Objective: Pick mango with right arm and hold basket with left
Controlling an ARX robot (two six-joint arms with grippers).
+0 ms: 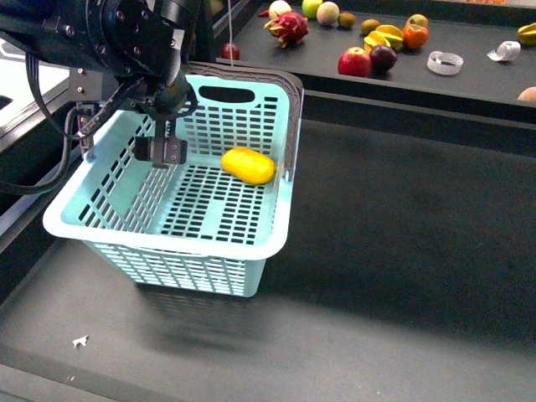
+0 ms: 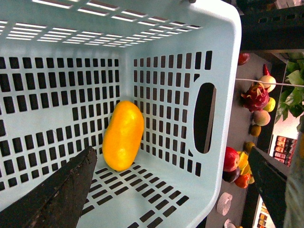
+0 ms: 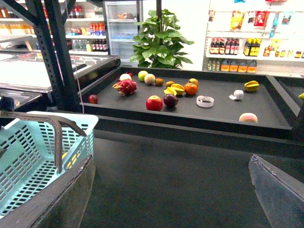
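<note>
- The mango (image 1: 248, 165) already lies inside the basket (image 1: 251, 243).
- The left gripper (image 1: 161, 151) hangs inside it, jaws apart, gripping nothing.
- The right gripper (image 3: 171, 199) is spread, empty.

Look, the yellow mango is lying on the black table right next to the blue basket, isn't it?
Not quite. The mango is yellow, but it lies inside the blue basket, on its slotted floor near the far wall, not on the table beside it. The front view shows this, and the left wrist view confirms it.
</note>
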